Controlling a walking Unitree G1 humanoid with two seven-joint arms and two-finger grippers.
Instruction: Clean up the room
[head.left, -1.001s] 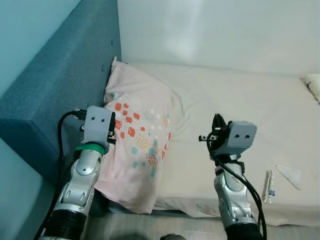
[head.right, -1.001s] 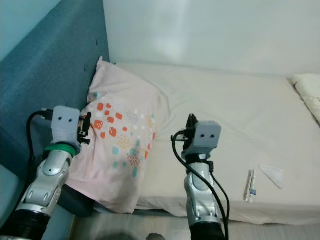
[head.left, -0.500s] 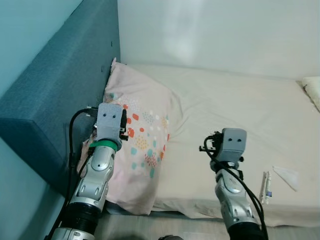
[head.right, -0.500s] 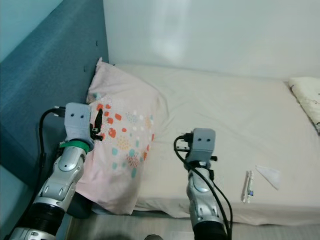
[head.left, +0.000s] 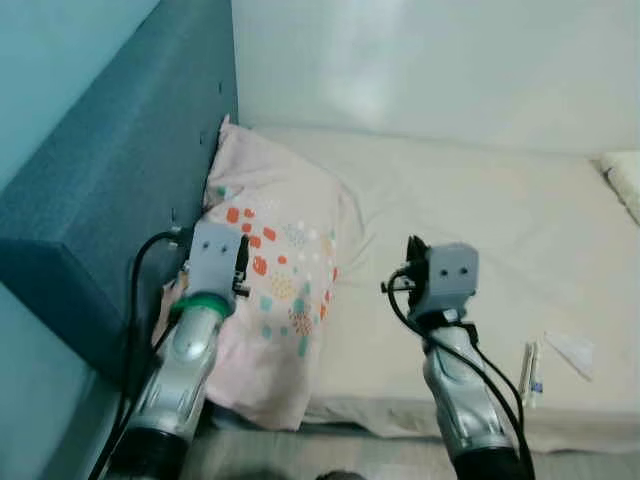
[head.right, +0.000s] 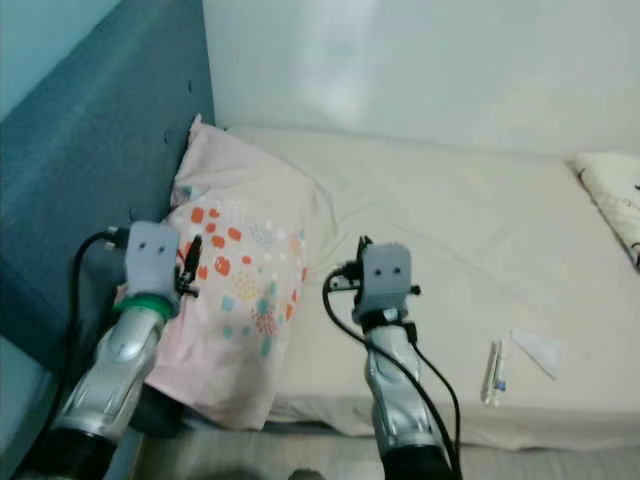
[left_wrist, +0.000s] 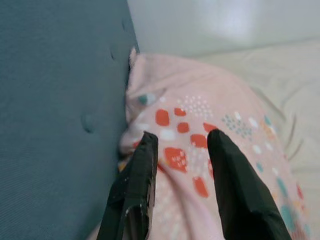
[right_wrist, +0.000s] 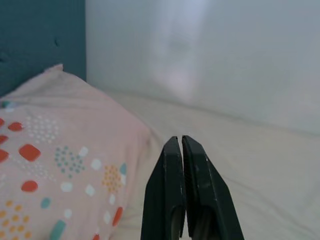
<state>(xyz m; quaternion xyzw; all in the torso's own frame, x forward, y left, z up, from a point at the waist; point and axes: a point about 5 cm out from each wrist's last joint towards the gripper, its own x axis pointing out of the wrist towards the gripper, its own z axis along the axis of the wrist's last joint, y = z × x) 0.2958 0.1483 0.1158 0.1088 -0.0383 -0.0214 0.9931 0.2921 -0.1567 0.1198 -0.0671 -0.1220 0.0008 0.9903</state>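
2 tools | left tool (left_wrist: 179, 145) agape over pillow (head.left: 280, 260) edge by headboard (head.left: 110, 190) | right tool (right_wrist: 181, 150) closed, empty

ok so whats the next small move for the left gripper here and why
Probably ease the left gripper down onto the pink pillow and close. Its fingers stand open just over the pillow's edge beside the blue headboard, with nothing between them yet. The right gripper is shut and holds nothing, above the mattress, so the left looks like the working one.
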